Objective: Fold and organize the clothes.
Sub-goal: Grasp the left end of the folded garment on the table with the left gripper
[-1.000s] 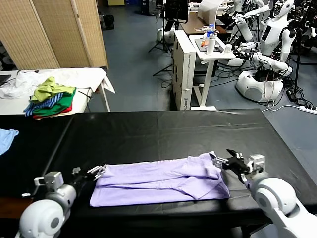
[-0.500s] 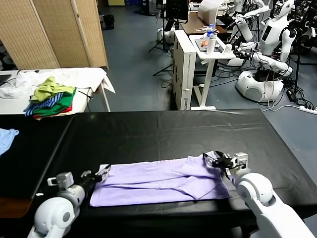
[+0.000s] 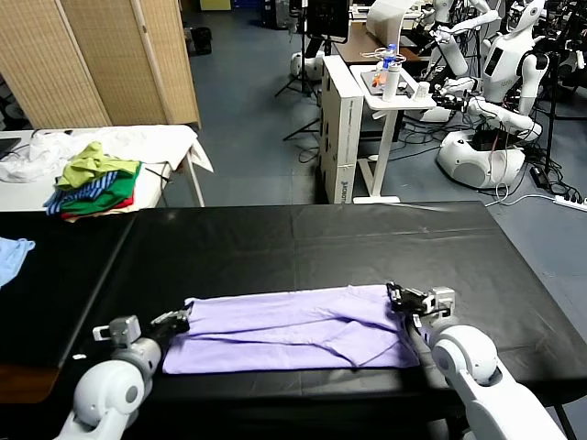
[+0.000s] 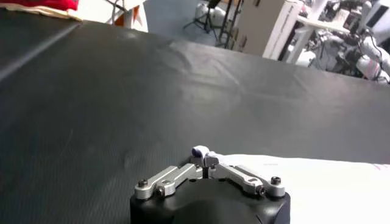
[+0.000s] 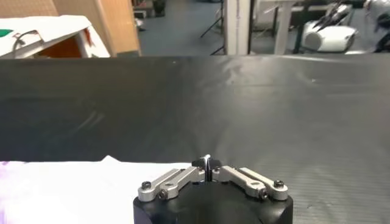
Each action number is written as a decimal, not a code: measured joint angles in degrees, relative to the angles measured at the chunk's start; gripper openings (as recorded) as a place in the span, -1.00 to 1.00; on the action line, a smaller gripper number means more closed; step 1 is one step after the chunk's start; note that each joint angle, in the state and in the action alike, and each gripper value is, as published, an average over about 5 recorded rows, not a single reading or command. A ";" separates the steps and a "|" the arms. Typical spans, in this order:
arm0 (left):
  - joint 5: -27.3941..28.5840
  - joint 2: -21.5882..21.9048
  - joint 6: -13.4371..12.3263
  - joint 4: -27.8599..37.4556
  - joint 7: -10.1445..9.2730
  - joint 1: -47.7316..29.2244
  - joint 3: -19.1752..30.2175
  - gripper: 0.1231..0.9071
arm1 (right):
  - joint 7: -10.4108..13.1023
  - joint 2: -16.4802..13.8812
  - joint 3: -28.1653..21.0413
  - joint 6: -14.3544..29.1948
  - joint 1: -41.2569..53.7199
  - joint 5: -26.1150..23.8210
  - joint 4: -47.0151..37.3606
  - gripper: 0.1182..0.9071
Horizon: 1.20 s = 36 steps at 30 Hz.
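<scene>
The clothes are one pale lavender T-shirt (image 3: 293,328), lying folded into a long strip near the front of the black table (image 3: 303,243). My left gripper (image 3: 174,319) sits at the strip's left end. In the left wrist view it (image 4: 204,159) is shut on a small tuft of the T-shirt (image 4: 317,182). At the far right corner of the strip is my right gripper (image 3: 396,295). Its jaws (image 5: 207,163) are pressed together on a thin edge of the T-shirt (image 5: 73,182).
A pile of green, striped and red clothes (image 3: 92,183) lies on a white table at the back left. A light blue garment (image 3: 11,257) hangs in at the left edge. A folding screen (image 3: 101,55), a white cart (image 3: 390,101) and other robots (image 3: 500,92) stand behind the table.
Both grippers have closed on the T-shirt's ends. The right gripper has moved inward to the left, and the strip lies much as before.
</scene>
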 joint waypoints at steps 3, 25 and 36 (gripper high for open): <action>2.34 -0.53 -0.13 -1.09 0.55 1.27 -1.03 -0.34 | -0.54 -0.88 1.22 0.14 -1.01 0.54 1.52 0.36; 4.48 -12.25 -2.44 -6.87 3.31 10.35 -8.46 1.00 | -1.79 -3.78 12.50 1.11 -10.73 2.86 10.09 1.00; 3.82 -15.16 -3.25 -6.22 4.37 11.12 -8.60 0.52 | -1.79 -3.66 12.80 1.07 -10.82 2.87 10.35 1.00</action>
